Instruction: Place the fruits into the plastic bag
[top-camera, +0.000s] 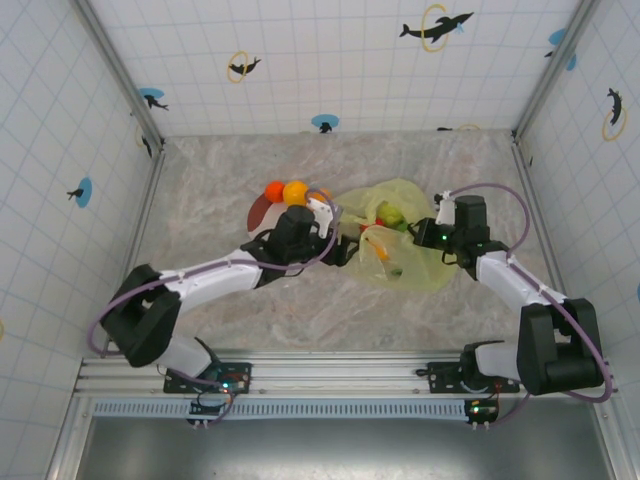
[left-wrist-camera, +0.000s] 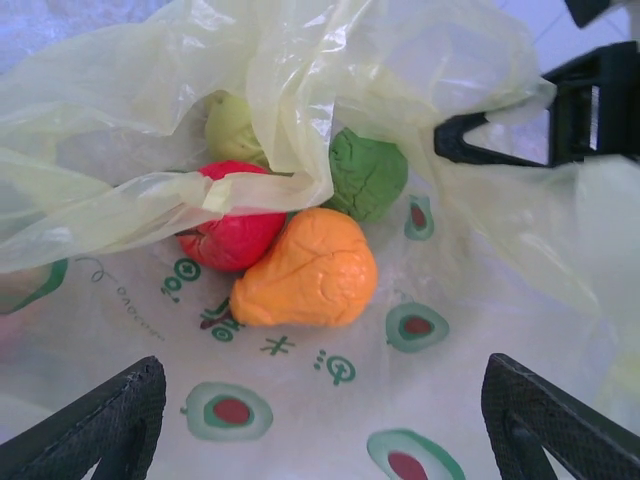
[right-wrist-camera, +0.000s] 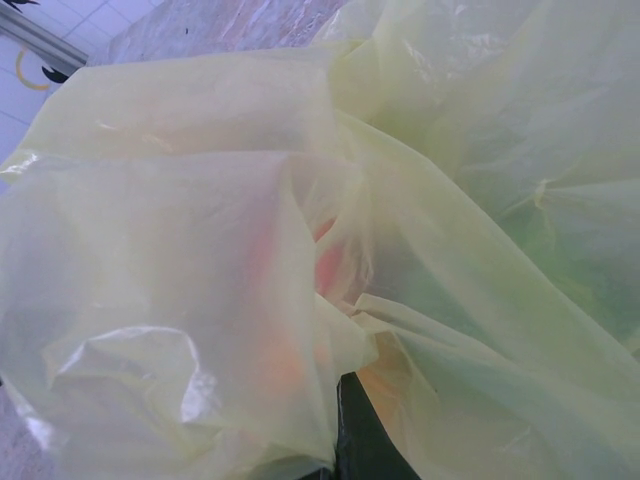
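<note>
The plastic bag (top-camera: 410, 260) lies right of centre, its mouth toward my left arm. My left gripper (top-camera: 348, 248) hovers at that mouth, open, with nothing between its fingers (left-wrist-camera: 95, 425). Inside the bag (left-wrist-camera: 120, 90) rest an orange fruit (left-wrist-camera: 305, 270), a red one (left-wrist-camera: 228, 238), a green one (left-wrist-camera: 368, 175) and a pale green one (left-wrist-camera: 232, 125). My right gripper (top-camera: 428, 233) is shut on the bag's right edge and holds it up; its black fingers (left-wrist-camera: 480, 138) pinch the plastic. Three orange to red-orange fruits (top-camera: 285, 191) sit on the plate (top-camera: 260, 213).
The maroon-and-white plate lies just left of my left gripper, toward the back. In the right wrist view, crinkled bag film (right-wrist-camera: 200, 250) is draped over one dark finger (right-wrist-camera: 365, 440). Tiled walls close off the marble table (top-camera: 200, 180) on three sides.
</note>
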